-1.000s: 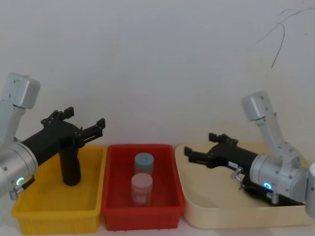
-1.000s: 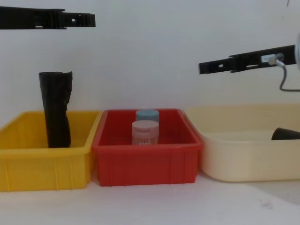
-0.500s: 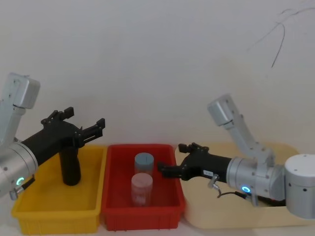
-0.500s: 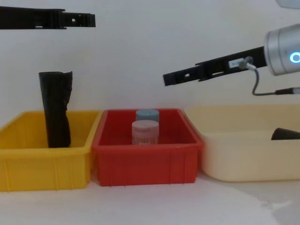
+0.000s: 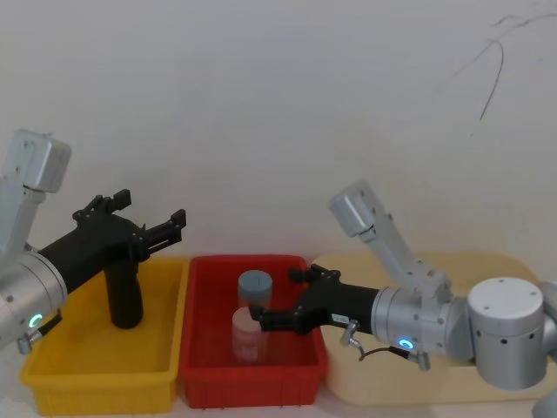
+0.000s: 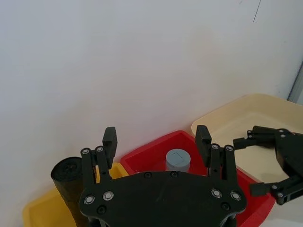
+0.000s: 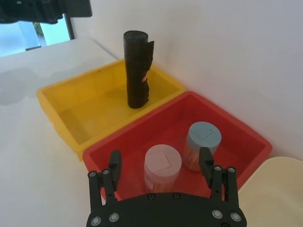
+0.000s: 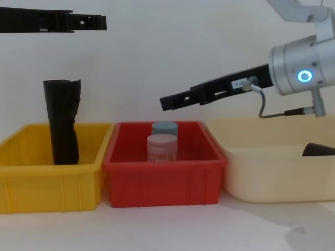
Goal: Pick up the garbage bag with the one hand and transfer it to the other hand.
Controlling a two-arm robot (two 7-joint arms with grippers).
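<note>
Head view: the left gripper (image 5: 150, 207), jaws spread wide and empty, hangs above the yellow bin (image 5: 96, 373), which holds an upright ragged black roll (image 5: 124, 296). The right gripper (image 5: 277, 296), likewise spread and empty, is above the red bin (image 5: 252, 387) and its two jars (image 5: 251, 335). Chest view: the garbage bag (image 8: 318, 149) stands in the yellow bin, left.

White table (image 8: 157, 230) w/ yellow bin (image 8: 49, 188), red bin (image 8: 165, 183), cream tray (image 8: 277, 180) side by side
</note>
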